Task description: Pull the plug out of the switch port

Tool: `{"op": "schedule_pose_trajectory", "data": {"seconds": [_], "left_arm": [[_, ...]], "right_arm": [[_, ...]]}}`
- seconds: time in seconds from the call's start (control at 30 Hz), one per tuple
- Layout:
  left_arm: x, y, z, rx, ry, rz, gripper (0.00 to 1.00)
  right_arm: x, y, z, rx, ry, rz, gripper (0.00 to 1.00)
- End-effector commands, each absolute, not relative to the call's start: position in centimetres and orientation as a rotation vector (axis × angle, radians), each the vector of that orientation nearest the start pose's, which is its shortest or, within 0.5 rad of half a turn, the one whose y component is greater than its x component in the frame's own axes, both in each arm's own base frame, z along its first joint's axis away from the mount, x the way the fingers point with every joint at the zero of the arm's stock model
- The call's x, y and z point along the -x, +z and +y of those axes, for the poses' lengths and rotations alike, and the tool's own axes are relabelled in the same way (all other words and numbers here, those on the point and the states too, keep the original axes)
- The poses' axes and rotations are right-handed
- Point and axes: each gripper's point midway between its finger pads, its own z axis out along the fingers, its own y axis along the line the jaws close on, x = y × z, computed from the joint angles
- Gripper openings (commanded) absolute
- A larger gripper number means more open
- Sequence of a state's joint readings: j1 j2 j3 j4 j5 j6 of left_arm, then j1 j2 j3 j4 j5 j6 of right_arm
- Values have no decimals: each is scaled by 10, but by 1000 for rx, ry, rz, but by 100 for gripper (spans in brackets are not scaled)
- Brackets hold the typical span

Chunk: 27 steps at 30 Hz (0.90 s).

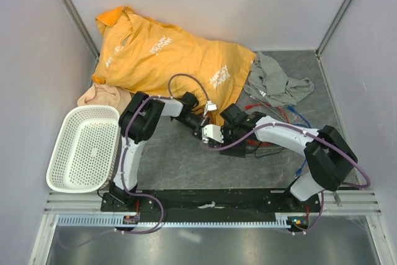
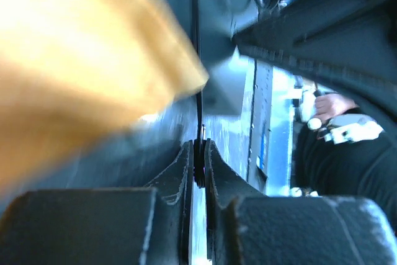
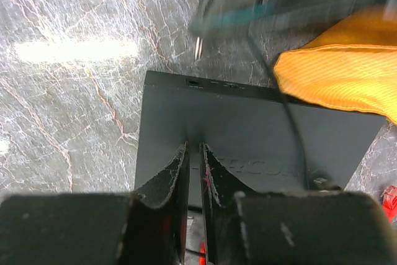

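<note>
The switch (image 3: pixel 248 134) is a flat matte-black slab on the marble table, and its small port (image 3: pixel 193 82) sits open in the far edge. My right gripper (image 3: pixel 193 147) is shut, with its fingertips pressed on the slab's top and nothing between them. The plug (image 2: pixel 200 167) is pinched in my shut left gripper (image 2: pixel 200 147), and its thin black cable (image 2: pixel 196 41) runs away from the jaws. In the right wrist view the plug's metal tip (image 3: pixel 197 48) hangs blurred just off the port, apart from it. In the top view both grippers meet at the table's middle.
An orange shirt (image 1: pixel 167 54) lies at the back left, and its edge comes close to the switch (image 3: pixel 347 72). A grey cloth (image 1: pixel 276 82) lies at the back right, with red and blue cables (image 1: pixel 291 116) beside it. A white perforated basket (image 1: pixel 84 147) stands at the left.
</note>
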<state>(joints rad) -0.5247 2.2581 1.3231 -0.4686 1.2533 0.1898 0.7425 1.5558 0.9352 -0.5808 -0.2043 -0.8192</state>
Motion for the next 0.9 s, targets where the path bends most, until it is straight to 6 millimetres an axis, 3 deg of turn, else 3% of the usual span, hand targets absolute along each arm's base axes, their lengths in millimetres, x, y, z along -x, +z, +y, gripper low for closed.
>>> {"op": "schedule_pose_trajectory", "data": {"seconds": [0.0, 0.03, 0.07, 0.13, 0.27, 0.33, 0.37, 0.4, 0.53, 0.6, 0.73, 0.87], "left_arm": [[-244, 17, -290, -917, -1810, 2411, 2], [-250, 18, -284, -867, -1830, 2401, 2], [-249, 27, -285, -820, -1929, 2371, 2], [-243, 27, -284, -791, -1996, 2379, 2], [-241, 61, -294, -916, -1982, 2250, 2], [-245, 78, -296, -927, -1972, 2219, 2], [-248, 85, -297, -916, -1974, 2223, 2], [-248, 88, -298, -917, -1972, 2223, 2], [-255, 108, -302, -919, -1921, 2255, 2], [-251, 117, -301, -926, -1954, 2266, 2], [-254, 124, -301, -956, -1939, 2249, 2], [-249, 135, -300, -977, -1976, 2199, 1]], "right_arm": [[-198, -3, 178, 2120, 226, 2063, 20], [-198, -3, 179, 2118, 226, 2061, 20], [-198, -4, 178, 2120, 228, 2066, 20], [-198, -4, 179, 2118, 231, 2063, 20], [-203, 4, 185, 2093, 233, 2056, 22], [-211, 22, 198, 2033, 258, 2043, 30], [-215, 32, 205, 1995, 271, 2040, 45], [-225, 52, 219, 1941, 303, 2006, 49], [-234, 106, 246, 1815, 389, 1914, 61], [-244, 118, 250, 1781, 360, 1892, 62], [-258, 132, 251, 1745, 296, 1838, 63], [-255, 121, 252, 1762, 329, 1846, 67]]}}
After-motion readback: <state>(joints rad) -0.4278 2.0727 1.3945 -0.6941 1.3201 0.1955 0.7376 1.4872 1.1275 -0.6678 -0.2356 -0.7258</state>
